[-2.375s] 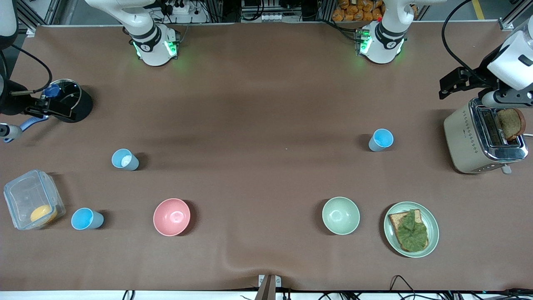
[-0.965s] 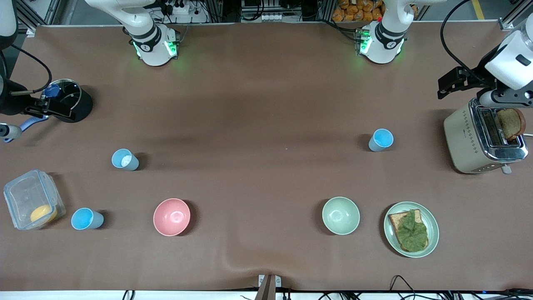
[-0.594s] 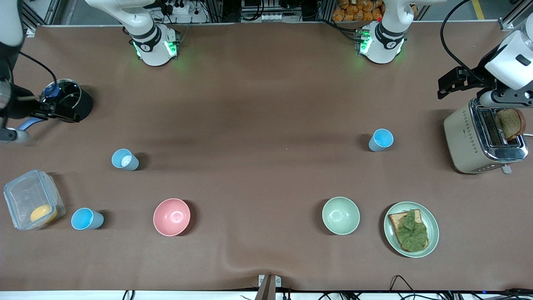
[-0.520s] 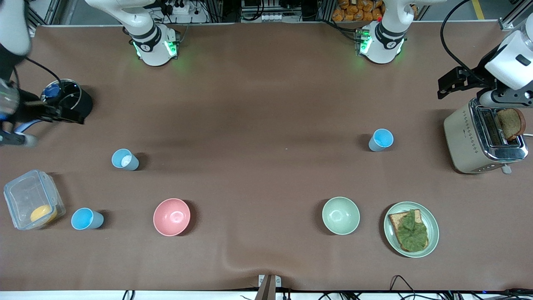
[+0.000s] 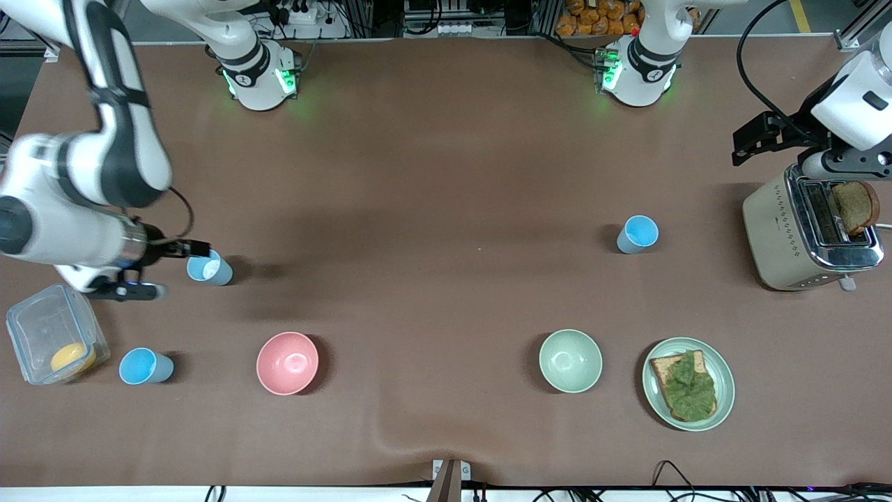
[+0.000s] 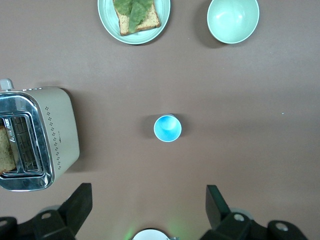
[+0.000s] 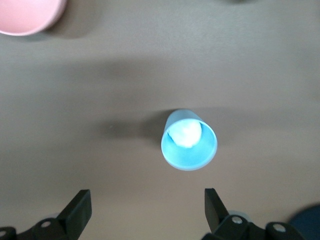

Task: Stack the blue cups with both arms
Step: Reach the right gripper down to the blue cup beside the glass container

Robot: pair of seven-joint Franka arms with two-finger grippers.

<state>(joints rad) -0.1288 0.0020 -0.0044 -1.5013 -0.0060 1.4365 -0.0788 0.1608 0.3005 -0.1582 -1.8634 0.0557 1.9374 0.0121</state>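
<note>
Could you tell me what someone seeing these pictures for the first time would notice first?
Most striking is the big white right arm at its own end of the table, its right gripper open beside the whitish-inside blue cup. Next come the pink bowl and pale green bowl nearer the front camera. The left gripper waits open above the toaster, which holds a slice of toast.

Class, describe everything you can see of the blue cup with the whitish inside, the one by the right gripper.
The blue cup with the whitish inside is a small, tapered, handleless tumbler, grey-blue outside, plastic-looking. It stands upright, mouth up, on the brown table toward the right arm's end, farther from the front camera than the pink bowl. The right gripper is beside it, fingers open, not touching it.
</note>
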